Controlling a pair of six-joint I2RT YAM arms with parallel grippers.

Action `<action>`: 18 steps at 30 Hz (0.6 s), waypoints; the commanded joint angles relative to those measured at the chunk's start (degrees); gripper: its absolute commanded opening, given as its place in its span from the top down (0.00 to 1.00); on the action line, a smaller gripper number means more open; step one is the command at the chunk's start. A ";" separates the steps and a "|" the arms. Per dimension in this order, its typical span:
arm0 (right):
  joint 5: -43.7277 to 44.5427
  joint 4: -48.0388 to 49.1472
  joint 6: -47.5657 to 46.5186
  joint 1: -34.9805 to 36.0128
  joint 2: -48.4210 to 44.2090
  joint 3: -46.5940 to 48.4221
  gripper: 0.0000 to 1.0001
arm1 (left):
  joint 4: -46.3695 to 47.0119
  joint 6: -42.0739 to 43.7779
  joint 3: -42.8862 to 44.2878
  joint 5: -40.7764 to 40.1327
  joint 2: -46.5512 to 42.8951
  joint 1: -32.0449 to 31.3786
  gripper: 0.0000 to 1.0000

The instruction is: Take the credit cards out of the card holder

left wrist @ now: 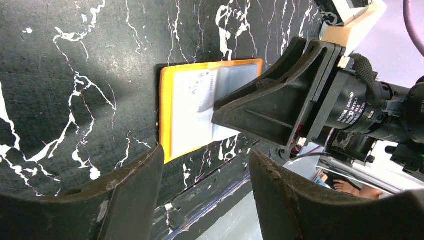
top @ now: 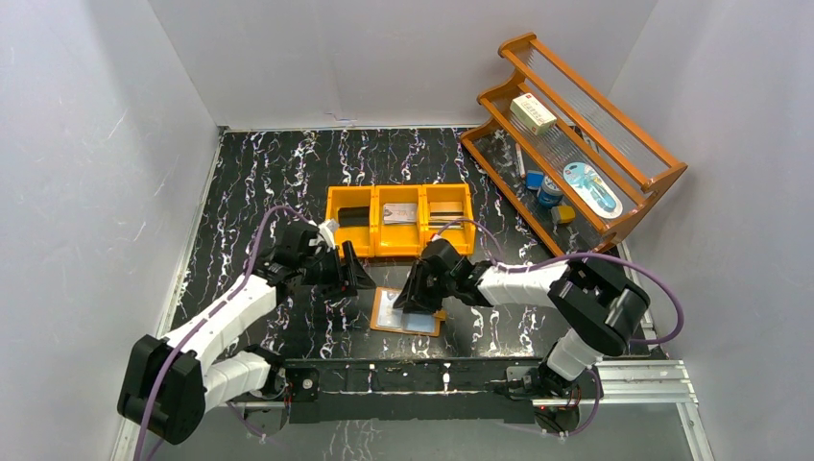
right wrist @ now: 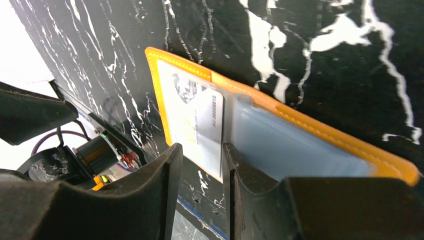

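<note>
The card holder (top: 406,318) lies open and flat on the black marbled table, tan-orange rim up, with clear pale-blue sleeves. A pale printed credit card (right wrist: 199,116) shows in its left leaf (left wrist: 186,116). My right gripper (top: 418,297) is low over the holder, jaws partly open (right wrist: 202,148). One of its fingers (right wrist: 250,175) rests on the blue sleeve, and the card's near edge lies in the gap. My left gripper (top: 359,278) hovers just left of the holder, open (left wrist: 206,153) and holding nothing. Three more credit cards lie in the orange bin: dark (top: 353,213), silver-grey (top: 399,213), striped (top: 444,217).
The orange three-compartment bin (top: 398,248) stands just behind the holder. A wooden rack (top: 576,144) with a white box (top: 533,113) and small items stands at the back right. White walls close in the table. A metal rail (top: 480,376) runs along the near edge.
</note>
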 commanded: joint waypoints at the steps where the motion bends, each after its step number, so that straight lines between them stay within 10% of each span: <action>1: 3.61 1.04 2.81 -0.93 -2.44 -3.77 0.57 | -0.06 2.39 0.82 4.11 1.52 0.26 0.39; 18: -1.87 8.73 6.12 -3.18 0.96 -9.21 0.66 | -0.39 7.59 7.02 -1.30 14.96 -7.94 0.53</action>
